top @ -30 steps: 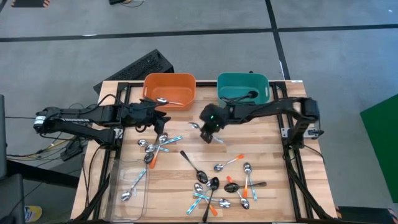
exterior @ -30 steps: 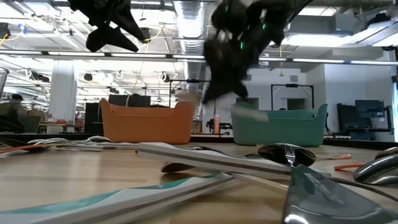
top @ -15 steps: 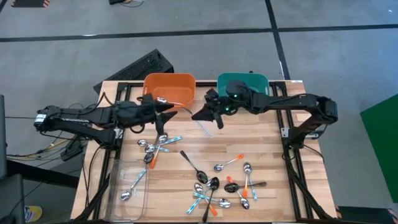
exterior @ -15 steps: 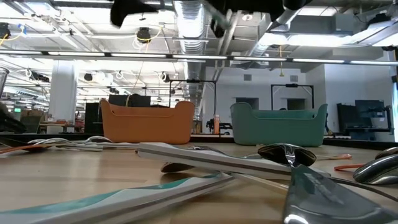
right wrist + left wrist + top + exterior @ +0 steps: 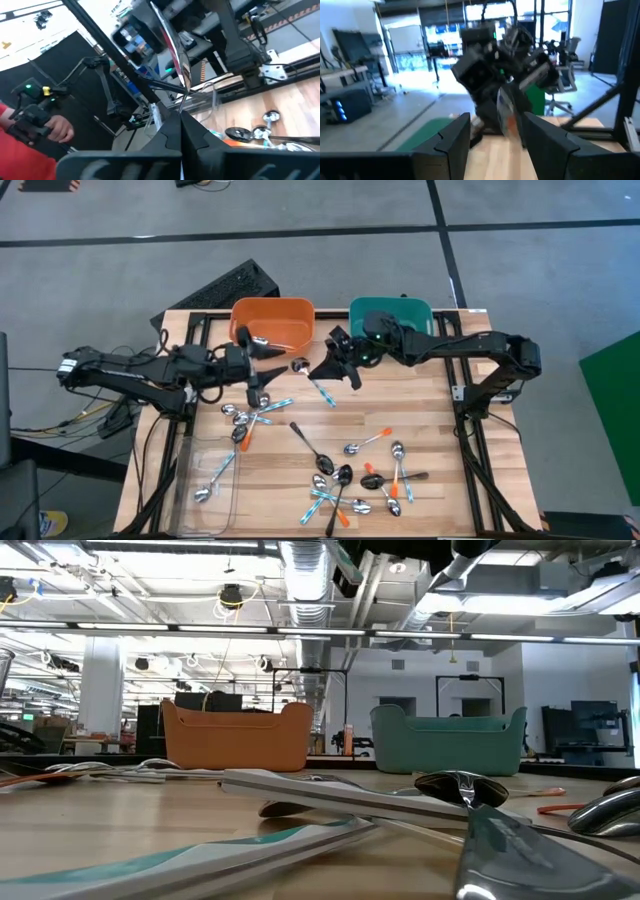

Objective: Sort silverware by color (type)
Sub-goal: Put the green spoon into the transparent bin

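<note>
From above, a wooden table (image 5: 430, 415) is seen. An orange bin (image 5: 272, 326) and a green bin (image 5: 391, 320) are set side by side at the far edge. The right gripper (image 5: 334, 365) is held in the air between the two bins, just in front of them. A spoon with a light-blue handle (image 5: 313, 381) is gripped by it; the shiny bowl points toward the orange bin. The left gripper (image 5: 264, 362) is held in front of the orange bin, near the left edge, and its fingers are spread apart with nothing in them. One spoon (image 5: 268, 342) is seen inside the orange bin. A small bunch of spoons (image 5: 250, 414) is laid near the left edge, and more spoons (image 5: 362, 480) are scattered by the near edge. A clear tray (image 5: 207, 481) is placed at the near left corner.

From table height, both bins are seen far back, and spoon handles (image 5: 340, 802) are laid close in front.

In the left wrist view, the left fingers (image 5: 451, 145) are seen wide apart, with the other arm ahead.

In the right wrist view, the right fingers (image 5: 172, 134) are pressed shut on the thin handle, and the shiny bowl (image 5: 181, 65) is held up above them. A person's hand (image 5: 40, 127) is seen in the room behind.
</note>
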Robot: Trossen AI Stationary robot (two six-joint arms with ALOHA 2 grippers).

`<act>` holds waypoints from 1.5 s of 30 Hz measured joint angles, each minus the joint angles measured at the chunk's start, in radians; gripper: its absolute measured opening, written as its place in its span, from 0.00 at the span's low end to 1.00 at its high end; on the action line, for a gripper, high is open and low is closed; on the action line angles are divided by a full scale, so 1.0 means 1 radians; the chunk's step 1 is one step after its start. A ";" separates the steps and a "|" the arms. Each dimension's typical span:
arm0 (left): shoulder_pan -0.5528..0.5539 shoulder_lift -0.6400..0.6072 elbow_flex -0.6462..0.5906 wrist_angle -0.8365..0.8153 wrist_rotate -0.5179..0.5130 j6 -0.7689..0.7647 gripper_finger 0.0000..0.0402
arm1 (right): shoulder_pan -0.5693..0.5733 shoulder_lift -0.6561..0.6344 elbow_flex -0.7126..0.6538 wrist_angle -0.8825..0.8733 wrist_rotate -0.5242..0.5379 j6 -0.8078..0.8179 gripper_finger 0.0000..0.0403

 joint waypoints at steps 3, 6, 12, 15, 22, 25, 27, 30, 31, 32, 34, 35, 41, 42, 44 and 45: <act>0.000 0.013 0.000 0.010 0.000 -0.008 0.42 | 0.000 0.000 0.000 0.005 -0.021 -0.002 0.02; 0.000 0.021 0.000 0.008 0.024 -0.024 0.42 | 0.000 0.000 0.000 0.003 -0.021 -0.005 0.02; 0.001 0.055 0.000 0.030 0.135 -0.118 0.42 | -0.006 0.000 0.000 -0.008 0.011 -0.016 0.01; 0.001 0.082 0.000 0.032 0.084 -0.137 0.42 | -0.008 -0.001 0.000 -0.027 0.030 -0.023 0.01; 0.026 0.128 -0.001 0.035 -0.030 -0.275 0.41 | 0.001 -0.001 0.000 -0.089 0.067 -0.086 0.01; 0.031 0.131 -0.001 0.029 -0.026 -0.318 0.37 | 0.002 -0.001 0.000 -0.102 0.075 -0.093 0.01; 0.032 0.129 -0.001 0.035 -0.027 -0.329 0.31 | 0.005 -0.001 0.000 -0.111 0.091 -0.099 0.01; 0.032 0.128 -0.001 0.033 -0.006 -0.327 0.17 | 0.007 -0.001 0.000 -0.117 0.095 -0.108 0.01; 0.032 0.128 -0.001 0.033 0.001 -0.327 0.11 | 0.008 -0.001 0.000 -0.117 0.094 -0.109 0.01; 0.031 0.127 -0.001 0.032 0.004 -0.323 0.06 | 0.010 -0.001 0.000 -0.119 0.090 -0.108 0.01; 0.033 0.127 -0.001 0.031 0.016 -0.323 0.03 | 0.015 -0.001 0.000 -0.121 0.100 -0.103 0.03; 0.033 0.127 -0.001 0.030 0.015 -0.323 0.02 | 0.014 -0.001 0.000 -0.121 0.101 -0.096 0.05; 0.030 0.113 0.063 -0.112 0.047 -0.378 0.00 | 0.014 -0.001 0.001 -0.127 0.136 -0.075 0.17; 0.026 0.112 0.097 -0.165 0.048 -0.390 0.00 | 0.013 -0.001 0.001 -0.124 0.137 -0.075 0.19; 0.015 0.109 0.172 -0.351 0.048 -0.399 0.00 | 0.012 -0.001 0.001 -0.122 0.140 -0.075 0.22; 0.009 0.110 0.215 -0.467 0.054 -0.401 0.00 | 0.012 -0.001 0.001 -0.118 0.140 -0.073 0.23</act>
